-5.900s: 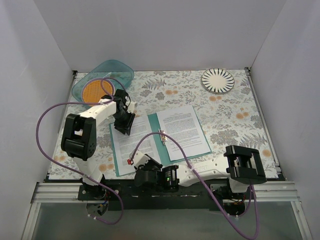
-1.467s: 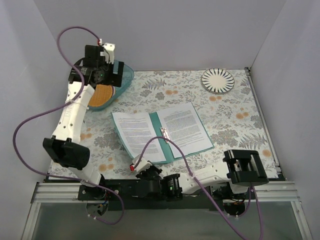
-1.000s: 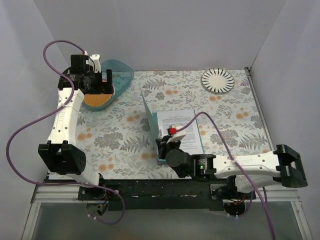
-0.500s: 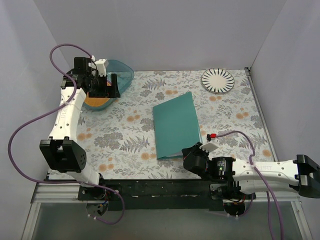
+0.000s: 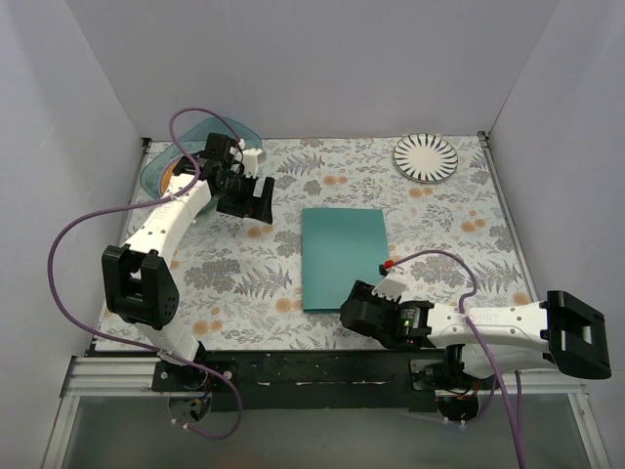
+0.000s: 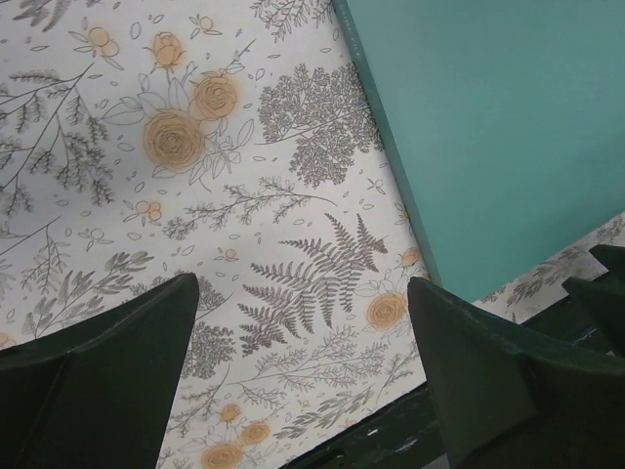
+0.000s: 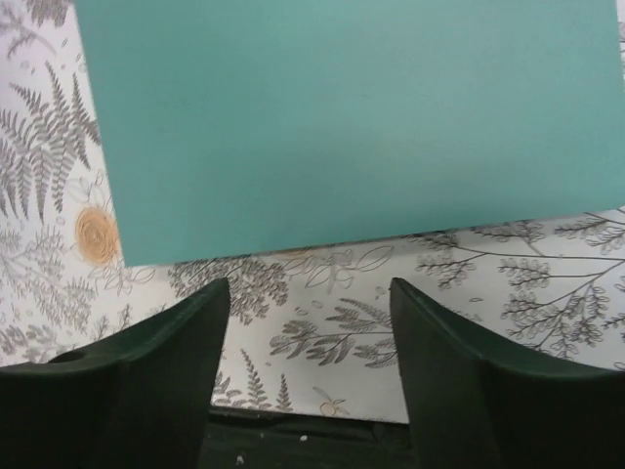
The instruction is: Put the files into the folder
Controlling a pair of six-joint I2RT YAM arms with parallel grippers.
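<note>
While folder (image 5: pixel 342 256) lies closed, right end effector (image 5: pixel 350 309) spread just beside its near edge; left end effector (image 5: pixel 262 203) spread, apart.

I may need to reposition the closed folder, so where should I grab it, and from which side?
Probably the folder's near short edge, coming in low from the arms' side with the right gripper, whose open jaws face that edge. The folder lies flat and thin on the floral table cover, so only an edge offers a pinch.

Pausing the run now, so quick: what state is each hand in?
Left hand: open, holding nothing.
Right hand: open, empty, near the flat teal-green folder.
</note>
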